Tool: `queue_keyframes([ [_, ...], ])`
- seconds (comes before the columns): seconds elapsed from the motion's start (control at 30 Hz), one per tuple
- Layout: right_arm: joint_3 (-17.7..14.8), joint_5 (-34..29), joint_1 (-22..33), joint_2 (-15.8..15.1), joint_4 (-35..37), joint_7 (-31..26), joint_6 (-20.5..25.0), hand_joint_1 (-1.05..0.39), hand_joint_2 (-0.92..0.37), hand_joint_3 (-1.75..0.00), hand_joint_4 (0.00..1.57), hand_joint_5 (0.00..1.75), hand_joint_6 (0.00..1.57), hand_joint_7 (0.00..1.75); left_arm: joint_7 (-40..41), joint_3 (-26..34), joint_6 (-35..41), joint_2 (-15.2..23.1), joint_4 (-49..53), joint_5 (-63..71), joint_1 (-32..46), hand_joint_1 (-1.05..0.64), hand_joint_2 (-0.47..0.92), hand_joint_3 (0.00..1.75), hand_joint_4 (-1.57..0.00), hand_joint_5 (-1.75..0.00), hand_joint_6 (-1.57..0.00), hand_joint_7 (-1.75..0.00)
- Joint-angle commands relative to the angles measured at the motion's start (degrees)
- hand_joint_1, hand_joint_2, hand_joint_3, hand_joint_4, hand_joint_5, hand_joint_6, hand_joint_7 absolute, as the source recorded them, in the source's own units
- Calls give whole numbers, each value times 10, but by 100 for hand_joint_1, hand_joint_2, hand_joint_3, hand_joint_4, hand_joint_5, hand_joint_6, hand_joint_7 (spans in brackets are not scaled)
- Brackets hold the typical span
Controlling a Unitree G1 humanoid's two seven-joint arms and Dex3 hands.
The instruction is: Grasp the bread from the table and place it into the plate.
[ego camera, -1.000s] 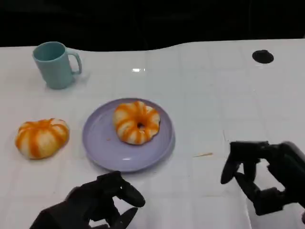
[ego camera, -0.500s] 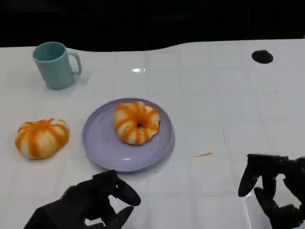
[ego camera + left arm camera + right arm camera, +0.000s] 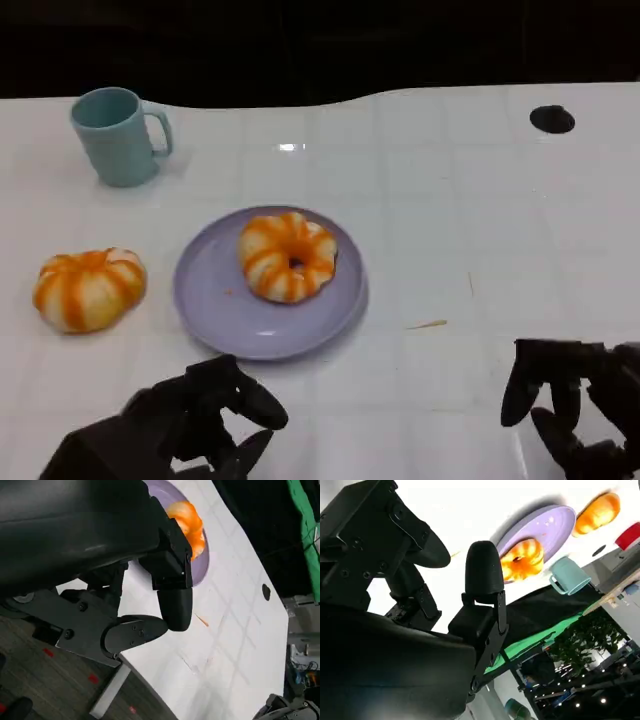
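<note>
Retreat is what I read here: my right robot hand point(image 3: 565, 410) has dropped back toward the bench point(image 3: 480, 220) edge, fingers nearly closed and empty, the left robot hand point(image 3: 195, 425) mostly closed too. One bread point(image 3: 288, 256) sits on the plate point(image 3: 215, 300); another bread point(image 3: 88, 289) lies beside it, so I judge one placement done.

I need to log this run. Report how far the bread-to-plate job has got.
Done: one orange-striped bread lies on the purple plate. In hand: nothing; the left hand and right hand hang empty near the table's front edge. Left: a second striped bread sits on the table beside the plate, below the teal mug, if it too is meant to go in.
</note>
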Motion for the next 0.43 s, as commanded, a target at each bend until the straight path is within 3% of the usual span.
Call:
queue_keyframes([
  [0.03, 1, 3, -6, -6, 13, -10, -8, 4, -17, -153, 90, 175, 84, 143, 1, 1, -14, 5, 12, 4, -3, -24, 81, 64, -64, -175, -64, -125],
  [0.43, 6, 13, -8, -5, 14, -11, -8, 7, -15, -155, 90, 173, 87, 138, 1, 1, -20, 5, 16, 4, -1, -24, 81, 64, -64, -175, -64, -126],
])
